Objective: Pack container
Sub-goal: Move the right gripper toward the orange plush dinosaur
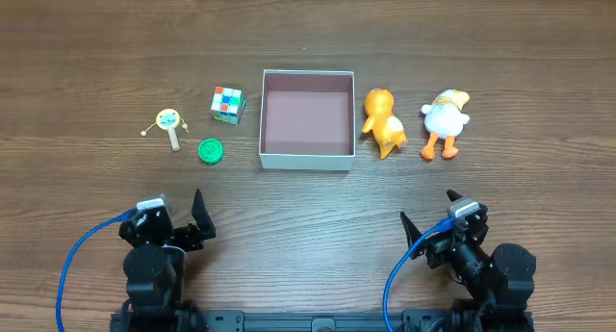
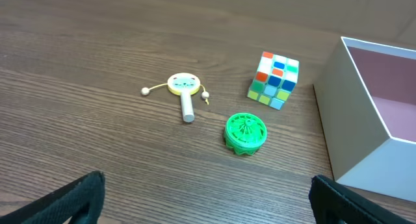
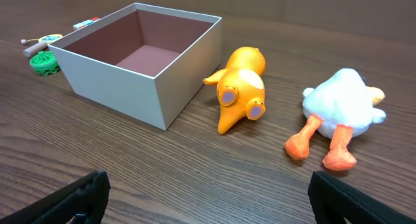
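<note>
Two hands sit at the near edge of the worktop [image 1: 308, 226], both spread wide. The left hand [image 2: 207, 191] shows a dark finger at each lower corner of its wrist view, and the right hand [image 3: 208, 185] does the same. Neither touches anything.

We see the container [image 1: 306, 160] at the middle of the worktop, well apart from both hands, mouth up, its white walls square to us and its pink-brown floor in full view. A wide band of wood lies between its near wall and the hands.

To its left, each apart from the others, lie a multicoloured cube [image 1: 227, 104] nearest the left wall, a green disc [image 1: 211, 151], and a small yellow rattle drum [image 1: 169, 121] farthest out.

To its right an orange toy animal lies just beside the right wall — a narrow gap shows in the right wrist view. A white plush duck [image 1: 445, 121] with orange feet lies farther right.
</note>
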Tool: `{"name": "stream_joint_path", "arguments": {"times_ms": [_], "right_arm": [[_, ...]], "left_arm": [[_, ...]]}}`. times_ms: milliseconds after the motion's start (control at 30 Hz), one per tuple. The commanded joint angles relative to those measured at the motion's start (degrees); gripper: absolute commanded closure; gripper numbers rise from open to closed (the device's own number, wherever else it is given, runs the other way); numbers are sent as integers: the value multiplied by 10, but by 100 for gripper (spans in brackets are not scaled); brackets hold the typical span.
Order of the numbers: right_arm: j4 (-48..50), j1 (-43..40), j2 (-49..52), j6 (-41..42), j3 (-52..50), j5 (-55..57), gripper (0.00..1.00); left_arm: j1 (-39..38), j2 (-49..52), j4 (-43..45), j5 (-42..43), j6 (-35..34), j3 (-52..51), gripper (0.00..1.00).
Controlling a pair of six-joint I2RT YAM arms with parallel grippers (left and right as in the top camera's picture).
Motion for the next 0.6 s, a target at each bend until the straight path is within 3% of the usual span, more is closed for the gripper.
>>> {"name": "stream_joint_path", "arguments": {"times_ms": [0,433,567], "right_arm": [[2,3,-6,-2,-5,-3,0],[2,3,-6,-2,-5,35,0],[2,3,-6,1,-4,-42,0]], "left_arm": [[6,-6,2,-3,13,-4,0],[6,-6,2,-3,13,-4,0],[6,-6,2,-3,13,-4,0]]}}
